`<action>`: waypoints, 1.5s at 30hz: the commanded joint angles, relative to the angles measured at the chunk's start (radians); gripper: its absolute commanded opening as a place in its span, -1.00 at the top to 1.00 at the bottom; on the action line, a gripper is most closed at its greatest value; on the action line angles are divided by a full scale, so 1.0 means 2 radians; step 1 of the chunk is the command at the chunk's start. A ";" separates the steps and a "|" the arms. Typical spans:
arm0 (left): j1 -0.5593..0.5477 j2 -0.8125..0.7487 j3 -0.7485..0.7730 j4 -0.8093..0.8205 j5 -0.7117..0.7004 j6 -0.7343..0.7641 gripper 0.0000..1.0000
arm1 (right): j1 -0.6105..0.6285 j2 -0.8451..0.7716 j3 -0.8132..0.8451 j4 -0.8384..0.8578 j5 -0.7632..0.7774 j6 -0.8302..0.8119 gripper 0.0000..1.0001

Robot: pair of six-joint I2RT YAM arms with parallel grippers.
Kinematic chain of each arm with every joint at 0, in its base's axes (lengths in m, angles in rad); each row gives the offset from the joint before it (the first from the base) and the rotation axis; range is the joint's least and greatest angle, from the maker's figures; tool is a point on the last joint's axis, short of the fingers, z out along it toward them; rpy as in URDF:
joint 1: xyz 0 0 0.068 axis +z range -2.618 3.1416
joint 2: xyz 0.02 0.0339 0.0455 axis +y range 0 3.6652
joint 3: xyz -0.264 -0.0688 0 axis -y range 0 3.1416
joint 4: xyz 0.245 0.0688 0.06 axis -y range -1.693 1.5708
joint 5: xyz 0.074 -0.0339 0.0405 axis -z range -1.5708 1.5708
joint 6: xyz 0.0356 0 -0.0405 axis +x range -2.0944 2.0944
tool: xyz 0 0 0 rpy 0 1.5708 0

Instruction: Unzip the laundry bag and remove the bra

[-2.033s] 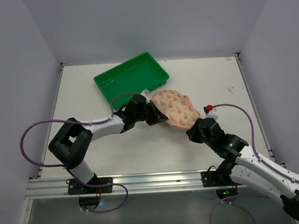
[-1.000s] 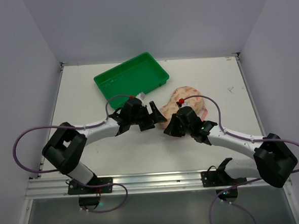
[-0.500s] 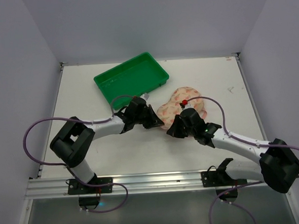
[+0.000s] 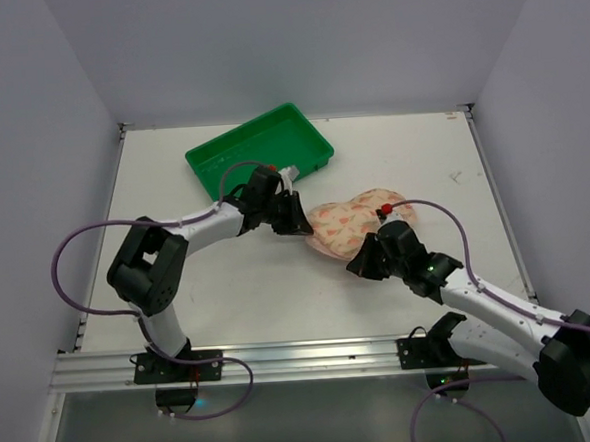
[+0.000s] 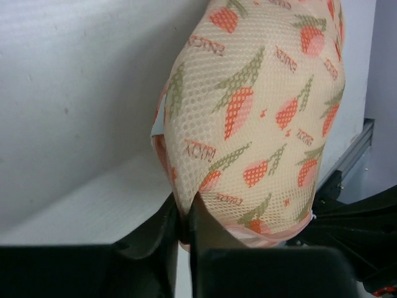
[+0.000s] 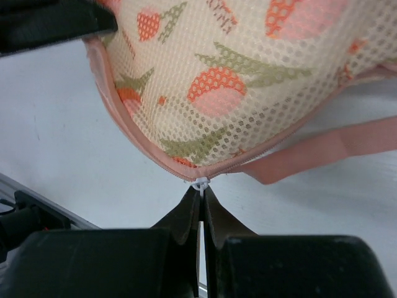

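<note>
Step in hand: unzipping. The laundry bag lies mid-counter, apparently zipped shut, with the left claw clenched on its pink-trimmed edge and the right claw clenched on the white zip pull. Next move, by my judgement: draw the pull along the seam while the left claw anchors the bag; the bra is not visible.

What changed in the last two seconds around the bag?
The left pincer, open a second ago, closed on the laundry bag's left end. The right pincer, now shut on the zip pull, drew back toward the near right. The green tray stayed put.
</note>
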 commanded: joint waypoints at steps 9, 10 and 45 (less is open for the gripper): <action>0.029 -0.037 0.007 -0.026 -0.069 -0.058 -1.00 | 0.016 0.212 0.096 0.147 -0.080 -0.019 1.00; 0.029 -0.051 -0.029 -0.020 -0.075 -0.074 -1.00 | 0.016 0.217 0.101 0.151 -0.081 -0.017 1.00; 0.023 -0.205 -0.177 -0.037 -0.170 -0.060 1.00 | -0.078 0.023 0.017 -0.058 0.009 -0.011 1.00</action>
